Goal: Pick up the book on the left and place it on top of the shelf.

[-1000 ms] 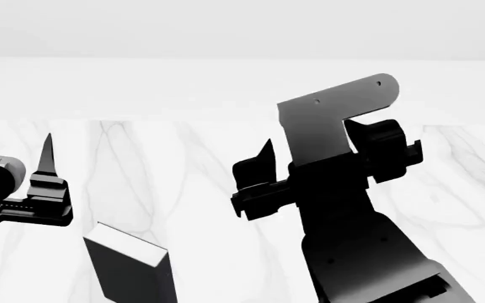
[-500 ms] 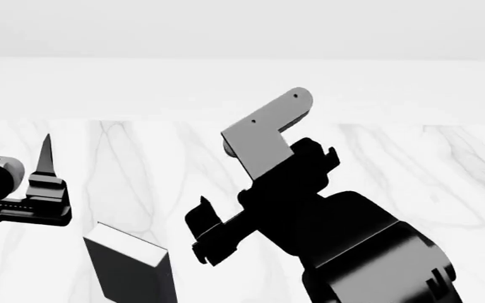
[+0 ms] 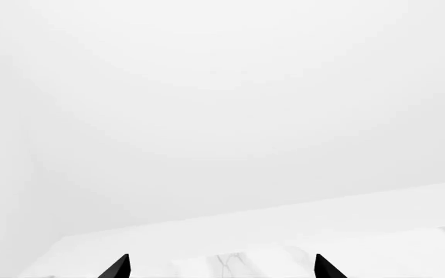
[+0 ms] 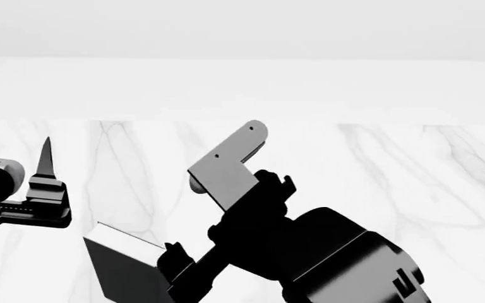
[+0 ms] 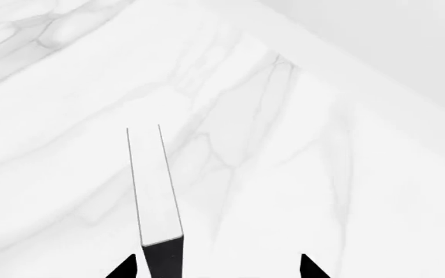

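Book [image 5: 159,197] stands on edge btwn spread right pincer [image 5: 216,267] fingertips, nearer 1 tip, untouched.

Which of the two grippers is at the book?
The right gripper: the book stands just ahead of its open fingertips. The left gripper faces only bare marble.

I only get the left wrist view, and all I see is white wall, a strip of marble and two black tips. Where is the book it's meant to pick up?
Observer: The book stands on edge on the marble table, low at the head view's left. It is near the left gripper, which is open and empty.
Operator: So is anything going for it?
Observer: Yes, the other arm. In the right wrist view the right gripper is open. The book's white page edge lines up between its fingertips, closer to one of them, and it is not gripped yet.
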### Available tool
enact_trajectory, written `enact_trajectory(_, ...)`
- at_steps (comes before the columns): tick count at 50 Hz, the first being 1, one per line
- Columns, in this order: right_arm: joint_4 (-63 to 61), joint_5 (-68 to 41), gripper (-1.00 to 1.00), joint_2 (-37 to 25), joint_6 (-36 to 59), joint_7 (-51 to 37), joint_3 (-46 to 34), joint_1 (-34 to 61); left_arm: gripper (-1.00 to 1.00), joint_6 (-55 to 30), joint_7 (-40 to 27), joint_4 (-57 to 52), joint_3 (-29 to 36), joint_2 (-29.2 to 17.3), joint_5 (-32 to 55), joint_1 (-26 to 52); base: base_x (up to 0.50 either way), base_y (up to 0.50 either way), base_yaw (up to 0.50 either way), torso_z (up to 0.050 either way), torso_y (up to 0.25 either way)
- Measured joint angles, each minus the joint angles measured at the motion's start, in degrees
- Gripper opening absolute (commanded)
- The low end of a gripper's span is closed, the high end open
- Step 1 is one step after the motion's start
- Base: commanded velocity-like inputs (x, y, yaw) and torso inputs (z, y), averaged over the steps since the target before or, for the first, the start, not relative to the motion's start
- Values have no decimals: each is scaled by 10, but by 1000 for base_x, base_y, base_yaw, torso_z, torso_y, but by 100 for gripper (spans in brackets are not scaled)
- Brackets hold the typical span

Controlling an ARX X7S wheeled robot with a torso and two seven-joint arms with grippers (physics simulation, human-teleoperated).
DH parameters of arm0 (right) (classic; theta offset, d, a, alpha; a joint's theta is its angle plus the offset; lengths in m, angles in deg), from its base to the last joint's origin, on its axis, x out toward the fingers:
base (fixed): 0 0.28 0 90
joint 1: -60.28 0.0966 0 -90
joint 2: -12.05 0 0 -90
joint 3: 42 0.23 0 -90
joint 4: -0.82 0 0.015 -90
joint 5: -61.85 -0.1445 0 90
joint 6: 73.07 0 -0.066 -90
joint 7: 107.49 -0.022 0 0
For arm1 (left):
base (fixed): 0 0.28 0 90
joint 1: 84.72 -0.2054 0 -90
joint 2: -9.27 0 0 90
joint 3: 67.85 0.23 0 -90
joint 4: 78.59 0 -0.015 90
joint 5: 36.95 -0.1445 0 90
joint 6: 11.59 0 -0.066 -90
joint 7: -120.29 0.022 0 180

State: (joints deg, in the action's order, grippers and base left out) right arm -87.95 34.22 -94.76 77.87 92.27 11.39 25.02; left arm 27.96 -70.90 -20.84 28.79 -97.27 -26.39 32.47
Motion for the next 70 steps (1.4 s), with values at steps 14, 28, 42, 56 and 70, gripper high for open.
enact_trajectory(14, 11, 2, 100, 9, -15, 10, -22, -3, 100, 3, -2, 2, 0, -2, 3, -2, 0, 0, 0, 0, 0)
enact_trajectory(28, 82, 20, 100, 39, -65, 19, -47, 3, 100, 2, -5, 2, 1, -4, 5, -1, 0, 0, 0, 0, 0)
enact_trajectory(42, 172, 39, 100, 76, -124, 29, -69, 8, 100, 4, -7, 6, 3, -6, 8, 0, 0, 0, 0, 0, 0)
enact_trajectory(56, 258, 51, 100, 107, -176, 45, -94, 9, 100, 9, -9, 10, 6, -7, 9, -1, 0, 0, 0, 0, 0)
enact_trajectory(70, 337, 55, 100, 134, -225, 60, -118, 10, 100, 16, -11, 12, 7, -9, 11, -6, 0, 0, 0, 0, 0)
